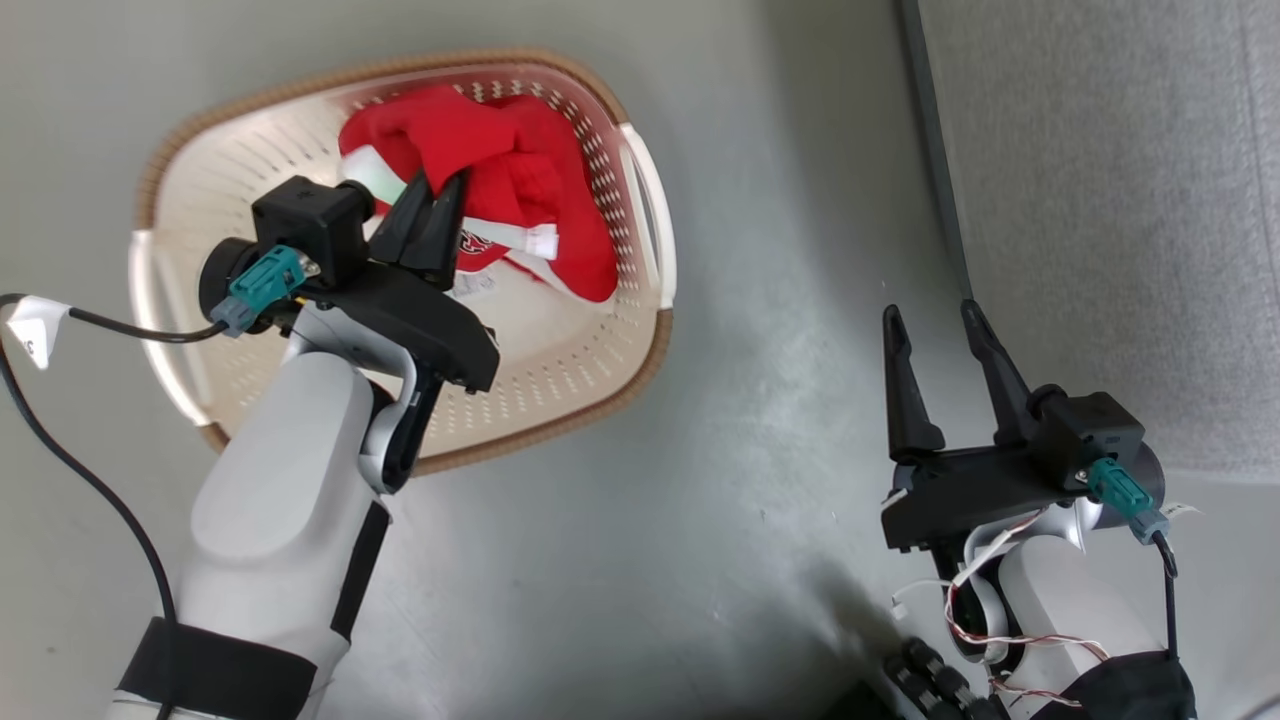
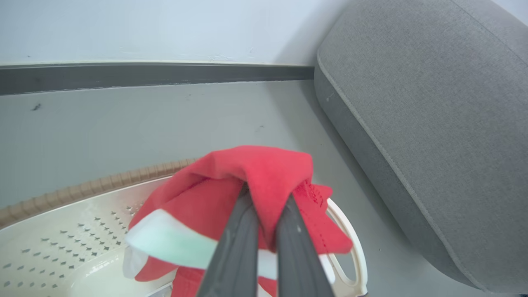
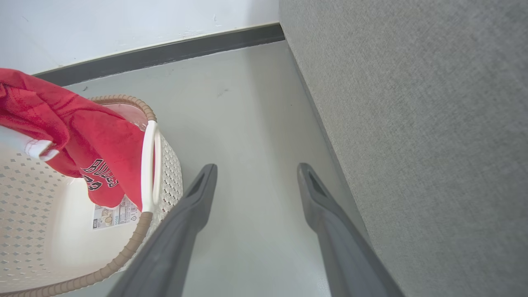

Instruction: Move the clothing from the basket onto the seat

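Note:
The red clothing (image 1: 520, 180) with white trim hangs bunched above the cream basket (image 1: 590, 400), lifted partly out of it. My left gripper (image 1: 438, 182) is shut on a fold of that fabric; in the left wrist view the clothing (image 2: 264, 173) drapes over my closed fingers (image 2: 235, 247). From the right wrist view the clothing (image 3: 95, 140) dangles over the basket (image 3: 123, 251), showing dark lettering. The grey seat (image 1: 1110, 200) lies at the right. My right gripper (image 1: 935, 315) stands open and holds nothing, low beside the seat (image 3: 412, 123) edge.
Grey floor (image 1: 780, 300) separates basket and seat. A dark baseboard (image 2: 144, 76) and pale wall run beyond the basket. A paper sticker (image 3: 113, 214) sits inside the basket. A black cable (image 1: 110, 500) trails from my left wrist.

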Controlling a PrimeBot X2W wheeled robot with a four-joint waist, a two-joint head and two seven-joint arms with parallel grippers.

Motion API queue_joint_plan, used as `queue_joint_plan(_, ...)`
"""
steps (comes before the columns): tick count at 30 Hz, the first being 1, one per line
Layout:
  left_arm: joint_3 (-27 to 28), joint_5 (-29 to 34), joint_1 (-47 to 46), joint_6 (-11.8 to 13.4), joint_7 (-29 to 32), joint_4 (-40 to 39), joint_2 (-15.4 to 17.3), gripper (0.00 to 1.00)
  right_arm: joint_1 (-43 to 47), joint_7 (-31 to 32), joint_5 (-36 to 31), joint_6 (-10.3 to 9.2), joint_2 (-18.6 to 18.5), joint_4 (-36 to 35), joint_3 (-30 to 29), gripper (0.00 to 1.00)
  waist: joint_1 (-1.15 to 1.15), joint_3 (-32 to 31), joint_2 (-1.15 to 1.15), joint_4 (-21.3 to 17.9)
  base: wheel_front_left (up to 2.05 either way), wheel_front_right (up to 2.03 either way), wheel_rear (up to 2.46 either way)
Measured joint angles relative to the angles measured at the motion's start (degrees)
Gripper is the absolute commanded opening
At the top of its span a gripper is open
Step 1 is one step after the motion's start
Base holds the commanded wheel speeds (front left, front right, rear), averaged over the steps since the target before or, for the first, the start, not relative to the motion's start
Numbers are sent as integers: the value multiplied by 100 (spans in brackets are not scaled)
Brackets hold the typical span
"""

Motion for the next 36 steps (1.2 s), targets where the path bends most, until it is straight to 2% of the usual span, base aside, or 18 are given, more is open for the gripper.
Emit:
queue_joint_plan(15,-4,-293,253,-2,-293,-27,-152,0,82,0,-389,0,-7,405,-401,100,0,-1152,0,498,0,0,0)
queue_joint_plan(36,101,-341,693,-4,-369,-595,-55,0,688,1,-404,9,-47,617,-476,100,-1,-2752,0,1081,0,0,0)
